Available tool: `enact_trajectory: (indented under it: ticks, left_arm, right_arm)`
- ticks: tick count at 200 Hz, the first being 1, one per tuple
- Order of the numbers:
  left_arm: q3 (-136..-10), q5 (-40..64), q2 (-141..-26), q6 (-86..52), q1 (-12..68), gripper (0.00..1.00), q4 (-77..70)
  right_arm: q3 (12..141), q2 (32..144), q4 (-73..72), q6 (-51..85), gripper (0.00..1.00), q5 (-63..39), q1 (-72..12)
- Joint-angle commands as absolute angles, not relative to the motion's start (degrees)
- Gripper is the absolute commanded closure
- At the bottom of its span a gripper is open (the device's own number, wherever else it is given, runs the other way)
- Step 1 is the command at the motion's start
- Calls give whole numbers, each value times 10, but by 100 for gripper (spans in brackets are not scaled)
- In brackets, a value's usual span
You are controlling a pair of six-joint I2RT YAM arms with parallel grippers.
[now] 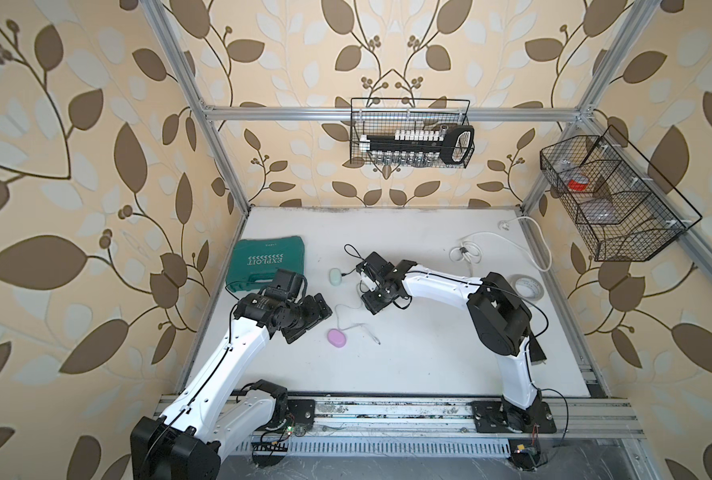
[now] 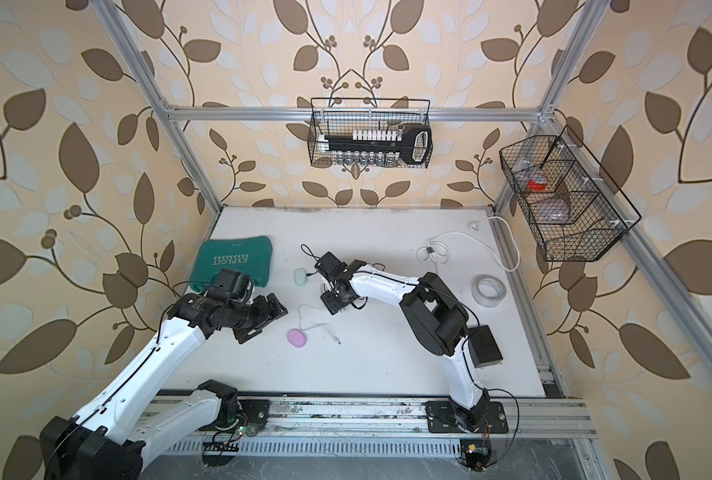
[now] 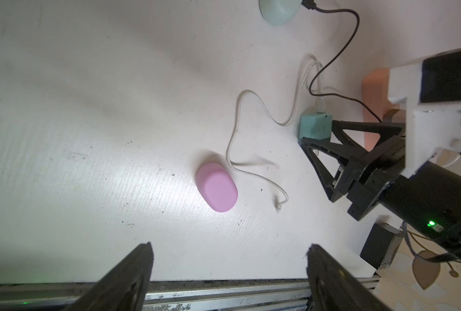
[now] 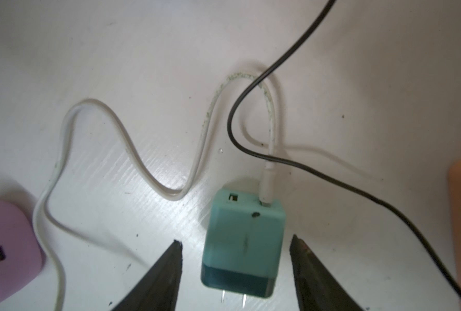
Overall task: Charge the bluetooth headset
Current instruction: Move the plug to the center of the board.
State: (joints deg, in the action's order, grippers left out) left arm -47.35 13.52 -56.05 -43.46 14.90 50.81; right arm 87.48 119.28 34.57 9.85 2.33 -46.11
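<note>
We see the rounded lilac case [image 3: 216,188] lying flat. Our right gripper [image 4: 236,241] stands open astride the teal adapter [image 4: 245,229], not touching it. Our left gripper [image 3: 229,245] gapes empty.

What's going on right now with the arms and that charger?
The right gripper sits open around the teal charger block, jaws either side, not gripping. A white cable is plugged into the block; its free plug lies loose beside the pink case, so that isn't charging yet. The left gripper hangs open near the pink case, holding nothing.
</note>
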Motion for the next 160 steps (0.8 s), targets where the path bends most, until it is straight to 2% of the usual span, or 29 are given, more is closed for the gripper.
enact_trajectory:
  ticks: [1, 107, 143, 160]
  left_arm:
    - [-475, 144, -560, -426, 144, 9, 503]
    - [-483, 146, -562, -426, 144, 9, 499]
    - [-485, 152, -569, -425, 144, 9, 492]
    - [-486, 156, -574, -424, 144, 9, 490]
  right_arm:
    - [891, 1211, 356, 95, 38, 15, -459]
    - [807, 1149, 316, 95, 64, -38, -464]
    - [754, 1105, 284, 88, 65, -53, -474]
    - [738, 1097, 276, 88, 57, -50, -478]
